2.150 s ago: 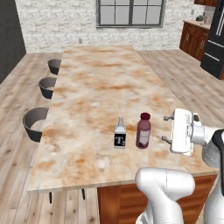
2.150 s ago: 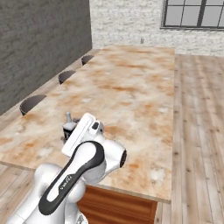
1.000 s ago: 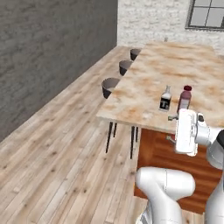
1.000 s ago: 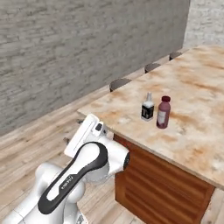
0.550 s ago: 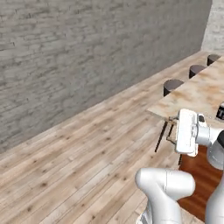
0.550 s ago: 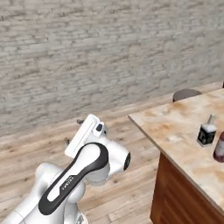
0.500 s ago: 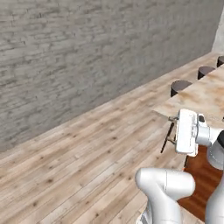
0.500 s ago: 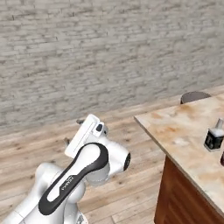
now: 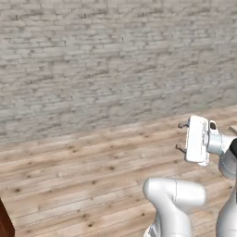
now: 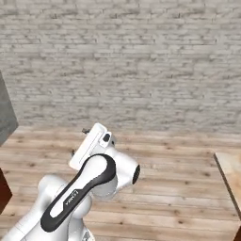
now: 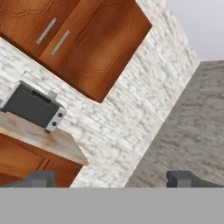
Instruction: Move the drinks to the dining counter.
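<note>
Room: grey brick wall (image 9: 106,60) across both base views, wooden plank floor (image 9: 83,176) below it.
Hand view backdrop: pale stone-tiled wall (image 11: 144,109) meeting a darker grey wall (image 11: 192,127) at a corner; the picture is rolled.
Cabinets: brown wooden wall cabinets (image 11: 87,39) with two bar handles, above a marble-topped counter (image 11: 39,135) on a wooden base.
Dining counter: a beige corner of the dining counter (image 10: 231,176) shows at the right edge of the right base view; a sliver (image 9: 233,128) sits at the right edge of the left base view.
Microwave: dark microwave (image 11: 33,107) on the counter, against the stone wall.
Arm: white, folded close to the base, hand raised.
Gripper: gripper (image 11: 111,179) with fingertips (image 11: 41,178) spread well apart, nothing between them.
Drinks: no bottle can be made out.
</note>
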